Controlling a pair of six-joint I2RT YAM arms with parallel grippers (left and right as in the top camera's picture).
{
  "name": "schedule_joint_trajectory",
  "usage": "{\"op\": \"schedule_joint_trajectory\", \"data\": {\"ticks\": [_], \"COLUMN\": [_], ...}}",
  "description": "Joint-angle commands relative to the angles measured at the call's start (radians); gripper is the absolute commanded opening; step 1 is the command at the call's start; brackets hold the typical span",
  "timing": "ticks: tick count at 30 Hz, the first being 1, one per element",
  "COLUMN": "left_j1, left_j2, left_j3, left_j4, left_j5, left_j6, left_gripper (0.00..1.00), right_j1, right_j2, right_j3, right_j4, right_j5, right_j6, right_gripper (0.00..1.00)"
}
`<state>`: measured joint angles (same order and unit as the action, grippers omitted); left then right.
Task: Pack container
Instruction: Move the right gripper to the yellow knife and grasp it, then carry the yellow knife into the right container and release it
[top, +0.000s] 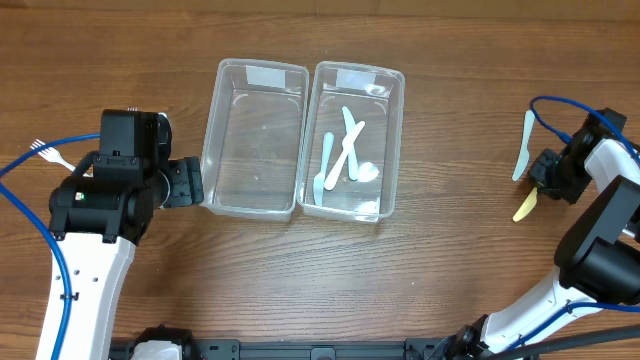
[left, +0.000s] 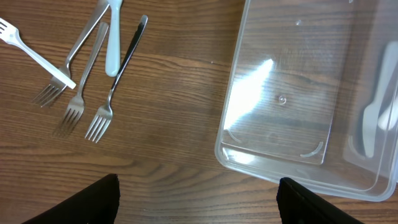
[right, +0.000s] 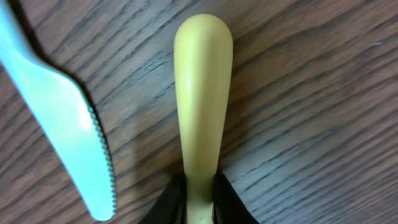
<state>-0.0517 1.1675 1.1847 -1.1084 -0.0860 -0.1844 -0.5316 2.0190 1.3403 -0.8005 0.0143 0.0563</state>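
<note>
Two clear plastic containers stand side by side at the table's middle: the left one (top: 255, 138) is empty, the right one (top: 357, 140) holds several pale plastic utensils (top: 343, 158). My right gripper (top: 548, 180) at the far right is shut on a yellow plastic utensil (right: 202, 118), its handle lying on the wood; it also shows overhead (top: 525, 205). A pale blue plastic knife (right: 65, 118) lies beside it. My left gripper (left: 198, 202) is open and empty beside the left container's near corner (left: 249, 163).
Several forks lie under and beside the left arm: metal forks (left: 93, 93), a white plastic fork (left: 34, 53) and a pale blue handle (left: 112, 37). The white fork shows overhead (top: 52, 156). Blue cables run along both arms.
</note>
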Motion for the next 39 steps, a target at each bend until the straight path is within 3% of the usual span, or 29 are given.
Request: {"op": "schedule_joint_trajectory", "data": {"ticks": [1,10,15,20,28,39], "left_j1": [0.003,0.003,0.003,0.003,0.003,0.003], "left_j2": [-0.001,-0.001,-0.001,-0.001,-0.001,-0.001], "left_j3": [0.023,0.023,0.023,0.023,0.023,0.023], "left_j4": [-0.002,-0.008,-0.008,-0.006,-0.006,-0.006], "left_j5": [0.008,0.008,0.009,0.009,0.009,0.009], "left_j6": [0.005,0.005,0.004,0.004,0.001,0.002], "left_gripper": [0.80,0.80,0.81,0.81,0.81,0.81], "right_j1": [0.011,0.134,0.341,0.604,0.861,0.938], "right_j2": [-0.010,-0.266,-0.373,-0.380,-0.256,0.005], "right_j3": [0.032,0.135,0.244,0.323,0.322,0.322], "right_j4": [-0.020,-0.137,-0.248,-0.271,-0.225,-0.217], "right_j5": [-0.043,-0.082,-0.095,-0.084,-0.068,-0.069], "right_j6": [0.023,0.022,0.028,0.136,0.212,0.206], "right_gripper": [0.07,0.05,0.04,0.04,0.04,0.07]}}
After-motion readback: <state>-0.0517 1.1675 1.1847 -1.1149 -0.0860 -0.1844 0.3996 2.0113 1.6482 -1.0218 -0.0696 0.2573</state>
